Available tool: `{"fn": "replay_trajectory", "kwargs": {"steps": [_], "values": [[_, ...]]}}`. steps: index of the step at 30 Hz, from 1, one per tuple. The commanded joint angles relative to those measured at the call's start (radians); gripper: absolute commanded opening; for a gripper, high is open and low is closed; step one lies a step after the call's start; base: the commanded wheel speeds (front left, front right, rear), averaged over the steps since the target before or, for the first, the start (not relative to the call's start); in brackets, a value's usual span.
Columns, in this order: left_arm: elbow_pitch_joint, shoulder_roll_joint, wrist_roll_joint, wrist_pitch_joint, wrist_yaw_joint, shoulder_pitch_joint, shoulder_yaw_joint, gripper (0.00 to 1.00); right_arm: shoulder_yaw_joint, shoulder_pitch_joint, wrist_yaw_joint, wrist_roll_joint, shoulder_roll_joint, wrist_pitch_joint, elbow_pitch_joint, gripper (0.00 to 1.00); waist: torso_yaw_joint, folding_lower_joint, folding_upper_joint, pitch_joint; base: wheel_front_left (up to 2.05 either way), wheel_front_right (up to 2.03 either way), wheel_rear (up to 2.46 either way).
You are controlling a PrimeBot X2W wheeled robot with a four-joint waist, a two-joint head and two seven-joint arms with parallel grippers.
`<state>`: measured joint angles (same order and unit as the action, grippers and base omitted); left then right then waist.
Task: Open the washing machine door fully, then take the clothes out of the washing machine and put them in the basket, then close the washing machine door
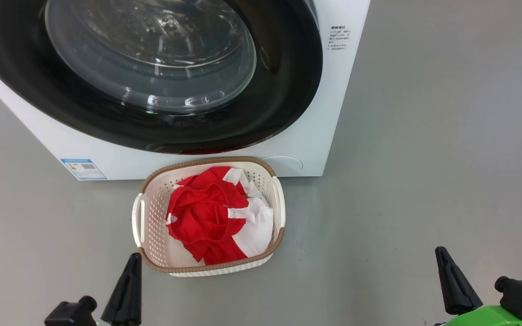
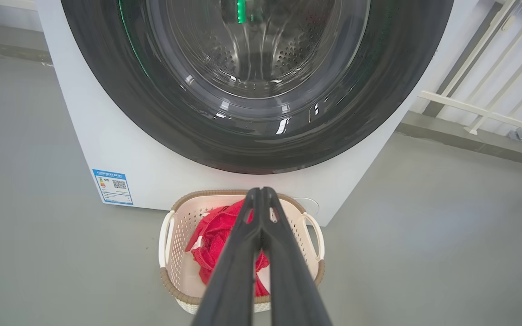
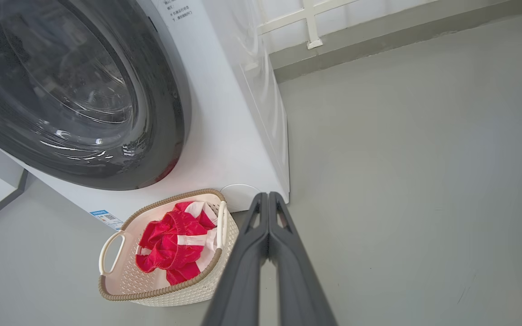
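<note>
The washing machine (image 1: pixel 308 145) stands ahead with its black-rimmed washing machine door (image 1: pixel 288 90) lying flush against the front, glass bowl in the middle. On the floor just in front sits the basket (image 1: pixel 152 217), holding the clothes (image 1: pixel 202 217), red fabric with white pieces. My left gripper (image 1: pixel 135 256) is shut and holds nothing, low at the basket's near-left corner. My right gripper (image 1: pixel 440 250) is shut and holds nothing, far right of the basket. In the left wrist view the left gripper (image 2: pixel 258 190) points over the basket (image 2: pixel 175 253) and clothes (image 2: pixel 218 235). In the right wrist view the right gripper (image 3: pixel 268 195) sits right of the basket (image 3: pixel 120 280).
Grey floor (image 1: pixel 424 181) spreads to the right and left of the machine. A blue label (image 1: pixel 83 168) and a round white cap (image 1: pixel 283 164) mark the machine's lower front. A white railing (image 2: pixel 483 104) and wall run behind the machine's right side.
</note>
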<state>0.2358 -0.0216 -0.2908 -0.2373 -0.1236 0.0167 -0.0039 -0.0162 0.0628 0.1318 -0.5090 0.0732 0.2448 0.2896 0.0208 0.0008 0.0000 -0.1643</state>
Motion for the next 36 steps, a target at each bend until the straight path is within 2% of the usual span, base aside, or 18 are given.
{"fn": "replay_trajectory", "kwargs": {"steps": [1, 4, 36], "values": [[-0.023, -0.013, -0.031, 0.006, 0.001, 0.0, 0.002, 0.0, -0.001, -0.005, 0.0, -0.033, 0.011, -0.008, -0.025, 0.0, 0.0, 0.0013, 0.0, 0.004, 0.0, 0.0, 0.0], [-0.02, -0.017, -0.079, 0.014, 0.001, 0.005, 0.002, 0.0, -0.001, -0.013, 0.0, -0.072, 0.012, -0.017, -0.022, 0.0, -0.001, -0.0006, 0.0, 0.007, 0.0, 0.0, 0.0], [-0.009, -0.039, -0.44, 0.086, -0.002, 0.03, 0.007, 0.0, -0.011, -0.057, 0.0, -0.367, 0.015, -0.097, -0.028, 0.0, -0.007, -0.0008, 0.0, 0.049, 0.0, 0.0, 0.0]]}}
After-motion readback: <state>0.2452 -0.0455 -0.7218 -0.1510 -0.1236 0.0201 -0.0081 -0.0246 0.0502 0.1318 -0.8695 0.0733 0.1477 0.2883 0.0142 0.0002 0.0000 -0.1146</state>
